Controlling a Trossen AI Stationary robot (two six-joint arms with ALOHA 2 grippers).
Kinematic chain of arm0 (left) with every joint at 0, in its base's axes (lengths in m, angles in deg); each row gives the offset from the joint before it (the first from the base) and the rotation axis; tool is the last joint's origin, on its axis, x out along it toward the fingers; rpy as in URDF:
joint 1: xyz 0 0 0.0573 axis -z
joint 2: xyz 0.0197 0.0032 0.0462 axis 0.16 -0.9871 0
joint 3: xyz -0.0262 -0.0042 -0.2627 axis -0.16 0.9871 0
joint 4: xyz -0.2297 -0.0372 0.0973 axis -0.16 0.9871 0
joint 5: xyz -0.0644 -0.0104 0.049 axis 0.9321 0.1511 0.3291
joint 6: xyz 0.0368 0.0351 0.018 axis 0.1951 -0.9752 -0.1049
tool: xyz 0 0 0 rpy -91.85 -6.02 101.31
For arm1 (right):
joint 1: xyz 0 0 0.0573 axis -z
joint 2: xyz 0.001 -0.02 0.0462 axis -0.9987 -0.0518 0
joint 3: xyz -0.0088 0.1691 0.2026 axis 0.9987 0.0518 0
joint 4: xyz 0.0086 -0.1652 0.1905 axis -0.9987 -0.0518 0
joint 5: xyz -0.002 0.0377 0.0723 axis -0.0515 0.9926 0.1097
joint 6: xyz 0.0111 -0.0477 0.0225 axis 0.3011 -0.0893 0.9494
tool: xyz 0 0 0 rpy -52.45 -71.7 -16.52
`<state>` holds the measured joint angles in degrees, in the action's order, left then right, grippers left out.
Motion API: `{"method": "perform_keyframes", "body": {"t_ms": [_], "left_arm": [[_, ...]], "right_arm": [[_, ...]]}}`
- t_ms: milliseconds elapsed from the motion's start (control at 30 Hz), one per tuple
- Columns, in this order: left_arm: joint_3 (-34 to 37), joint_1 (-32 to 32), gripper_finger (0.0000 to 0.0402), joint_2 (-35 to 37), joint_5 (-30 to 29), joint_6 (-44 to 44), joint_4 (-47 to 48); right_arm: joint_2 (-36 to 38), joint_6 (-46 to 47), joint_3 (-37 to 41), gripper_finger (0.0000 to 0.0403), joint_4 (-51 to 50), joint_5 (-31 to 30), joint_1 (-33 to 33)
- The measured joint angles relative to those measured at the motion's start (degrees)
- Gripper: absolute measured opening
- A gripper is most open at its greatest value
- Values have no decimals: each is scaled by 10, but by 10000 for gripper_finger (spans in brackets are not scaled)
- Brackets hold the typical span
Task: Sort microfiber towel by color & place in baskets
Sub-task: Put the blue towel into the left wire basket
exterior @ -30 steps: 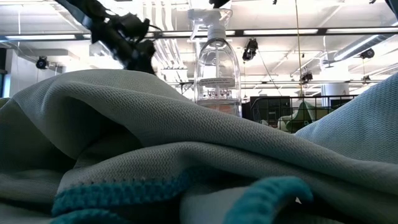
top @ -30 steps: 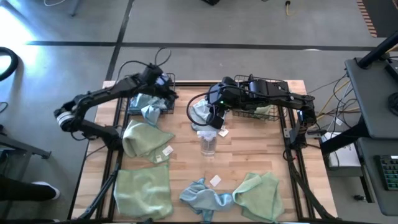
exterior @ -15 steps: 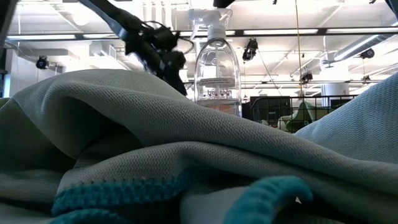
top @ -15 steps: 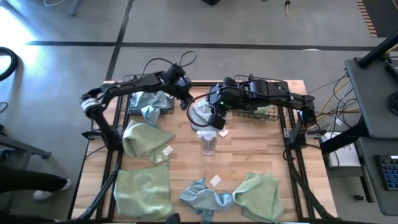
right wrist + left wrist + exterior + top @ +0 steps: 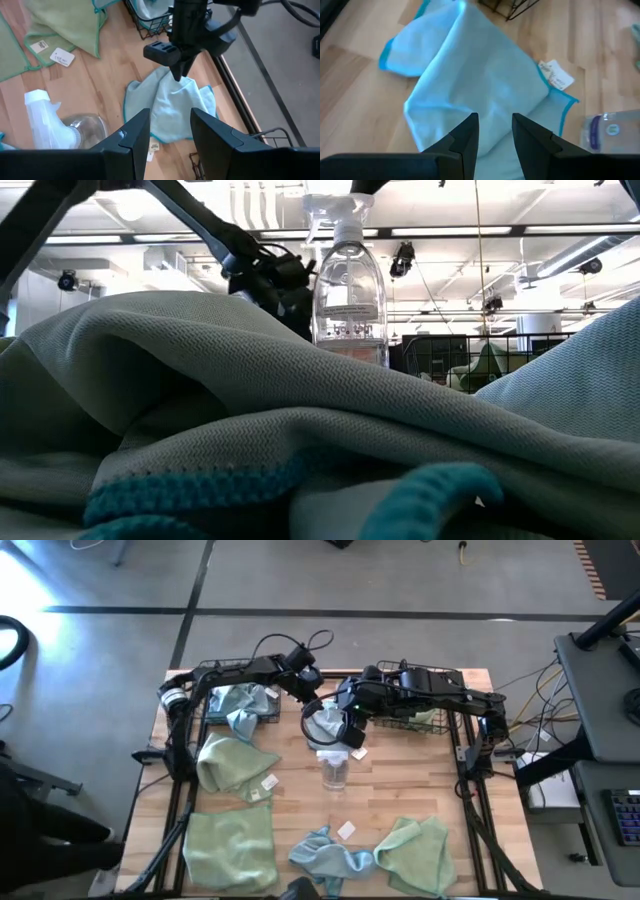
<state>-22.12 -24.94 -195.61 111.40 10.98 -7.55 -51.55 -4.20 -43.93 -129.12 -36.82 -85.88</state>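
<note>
A crumpled light blue microfiber towel (image 5: 325,726) lies on the wooden table between the two black wire baskets, its white tag (image 5: 555,75) beside it. My left gripper (image 5: 495,132) is open and slants down over the towel's raised fold (image 5: 172,95); the right wrist view shows its tips (image 5: 177,75) just above the cloth. Higher up on the towel's right side, my right gripper (image 5: 170,137) hangs open and holds nothing. The left basket (image 5: 207,700) holds light blue cloth. The right basket (image 5: 442,675) holds a green towel (image 5: 425,718).
A clear spray bottle (image 5: 335,770) stands just near of the blue towel. Green towels lie at the left (image 5: 235,762), near left (image 5: 230,845) and near right (image 5: 415,855). A blue one (image 5: 325,855) lies at the near middle. Towels fill the low view's foreground.
My left gripper has swung from above the left basket toward the table's right and come down, tipping forward, until it stands over the light blue towel in the middle. The towel has not moved.
</note>
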Motion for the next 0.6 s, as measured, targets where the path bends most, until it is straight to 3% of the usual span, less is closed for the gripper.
{"method": "perform_keyframes", "body": {"t_ms": [333, 500, 600], "left_arm": [[-77, 15, 103, -79, 77, -27, 2], [-100, 23, 103, -112, 63, 0, 11], [-108, 27, 103, -125, 4, 17, 17]], "right_arm": [[0, 2, 0, 137, 0, 0, 0], [0, 8, 0, 137, -1, 0, 0], [0, 8, 0, 137, -1, 0, 0]]}}
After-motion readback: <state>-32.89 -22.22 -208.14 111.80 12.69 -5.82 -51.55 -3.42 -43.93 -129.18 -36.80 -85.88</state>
